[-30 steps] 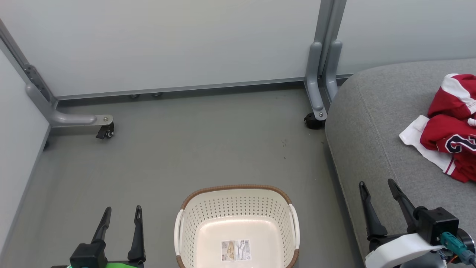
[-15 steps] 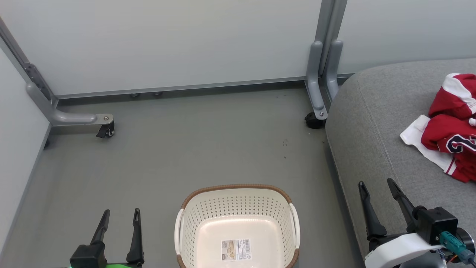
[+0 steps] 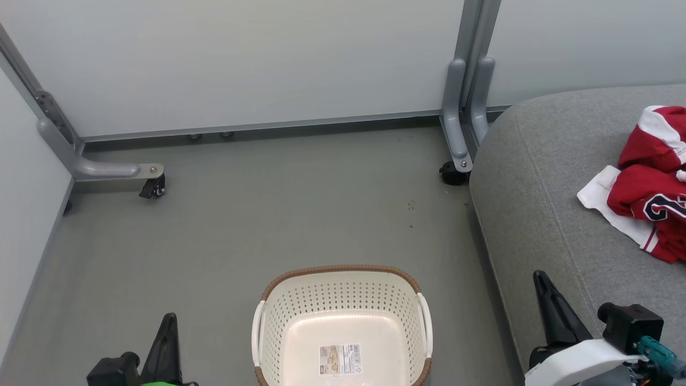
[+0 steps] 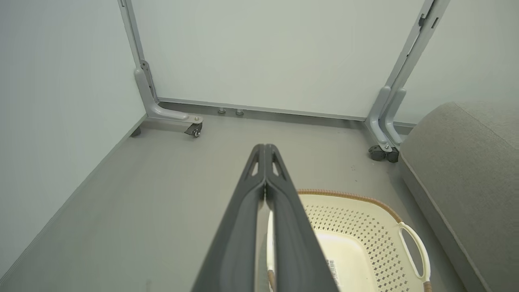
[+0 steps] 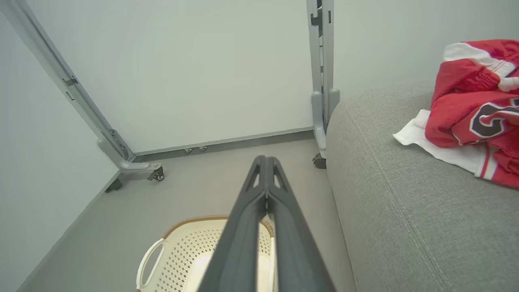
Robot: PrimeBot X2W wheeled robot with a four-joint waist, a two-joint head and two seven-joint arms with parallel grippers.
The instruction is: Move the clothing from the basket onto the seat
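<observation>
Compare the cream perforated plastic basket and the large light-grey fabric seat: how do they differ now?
The cream perforated plastic basket has holed walls; the light-grey fabric seat is stitched cloth. The basket holds just a label sticker; the seat carries the red and white clothing. The basket is much smaller than the seat. Both have rounded corners.

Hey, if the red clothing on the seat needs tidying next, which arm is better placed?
Probably right. The right claw, shut, sits by the seat where the clothing lies; the left claw is left of the empty basket.
</observation>
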